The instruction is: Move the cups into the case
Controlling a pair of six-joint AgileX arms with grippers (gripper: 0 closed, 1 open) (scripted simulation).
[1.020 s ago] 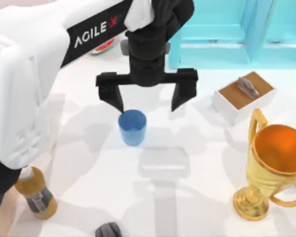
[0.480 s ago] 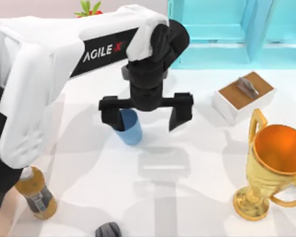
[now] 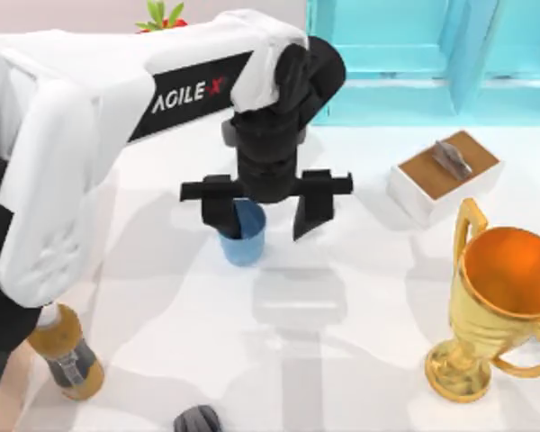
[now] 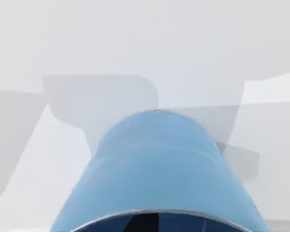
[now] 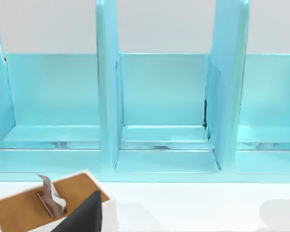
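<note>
Fingers of the left gripper (image 3: pixel 265 213) were spread wide, one dipping inside the blue cup (image 3: pixel 244 236) at mid-desk, so closing off-centre might have tipped or pushed it away.

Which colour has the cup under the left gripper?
Plain blue handleless cup, without pattern; best in the left wrist view.

1. "AGILEX" in white capitals, the final X partly red, stands on a black panel on the white left arm (image 3: pixel 117 108), in the upper left of the top view.
2. The bottle (image 3: pixel 65 358) at the lower left carries a label too small to read.
</note>
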